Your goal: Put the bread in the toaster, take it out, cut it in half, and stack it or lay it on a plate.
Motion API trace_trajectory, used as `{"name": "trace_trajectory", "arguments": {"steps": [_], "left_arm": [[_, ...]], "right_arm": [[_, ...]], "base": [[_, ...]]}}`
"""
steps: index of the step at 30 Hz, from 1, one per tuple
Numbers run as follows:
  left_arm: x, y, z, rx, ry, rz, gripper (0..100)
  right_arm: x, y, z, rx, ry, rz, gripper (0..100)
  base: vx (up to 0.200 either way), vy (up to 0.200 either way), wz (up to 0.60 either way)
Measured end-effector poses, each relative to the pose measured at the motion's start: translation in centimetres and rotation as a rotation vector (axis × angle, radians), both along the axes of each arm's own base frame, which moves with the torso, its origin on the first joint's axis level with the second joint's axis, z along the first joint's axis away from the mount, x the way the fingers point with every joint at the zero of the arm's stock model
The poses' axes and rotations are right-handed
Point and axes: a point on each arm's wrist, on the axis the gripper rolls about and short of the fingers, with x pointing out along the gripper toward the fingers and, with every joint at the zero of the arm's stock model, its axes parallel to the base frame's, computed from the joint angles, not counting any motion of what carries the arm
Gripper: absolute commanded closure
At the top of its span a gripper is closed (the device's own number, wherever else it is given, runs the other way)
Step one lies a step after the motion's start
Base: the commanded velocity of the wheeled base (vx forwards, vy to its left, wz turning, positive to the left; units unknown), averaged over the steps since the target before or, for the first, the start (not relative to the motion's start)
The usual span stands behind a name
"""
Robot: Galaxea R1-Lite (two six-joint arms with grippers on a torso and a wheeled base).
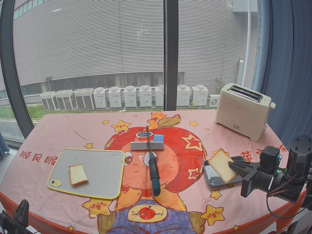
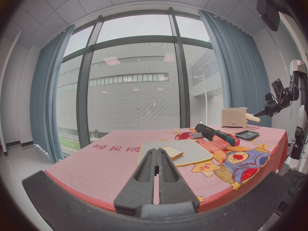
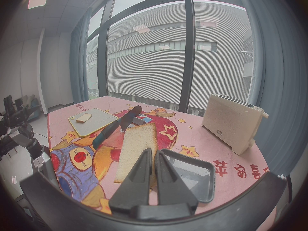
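Bread [image 1: 219, 163] hanging pinched in right gripper [image 1: 232, 165], toaster [image 1: 243, 110] standing beyond it; toasting and cutting done, only plating remaining. Left gripper [image 2: 157, 154] sitting closed, empty.

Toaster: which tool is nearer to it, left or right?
Right. The right tool, holding a bread slice near the tray, is just in front of the toaster; the left tool hangs beyond the table at its near left corner, far off.

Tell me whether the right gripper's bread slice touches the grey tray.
Apart. The left wrist view shows the bread slice in the air above the grey tray, a clear gap between.
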Motion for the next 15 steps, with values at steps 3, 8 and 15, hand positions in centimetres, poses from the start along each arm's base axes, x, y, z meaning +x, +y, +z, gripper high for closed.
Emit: {"name": "trace_trajectory", "arguments": {"steps": [3, 8, 15], "left_arm": [[0.0, 0.0, 0.0, 0.0, 0.0, 0.001, 100], [0.0, 0.0, 0.0, -0.001, 0.0, 0.0, 100], [0.0, 0.0, 0.0, -0.002, 0.0, 0.0, 100]], "right_arm": [[0.05, -0.05, -0.01, -0.001, 0.0, -0.004, 100], [0.05, -0.09, -0.03, 0.0, 0.001, -0.007, 100], [0.11, -0.09, -0.13, -0.002, 0.006, -0.01, 100]], "base": [[0.0, 0.0, 0.0], [-0.12, 0.0, 0.0], [-0.2, 0.0, 0.0]]}}
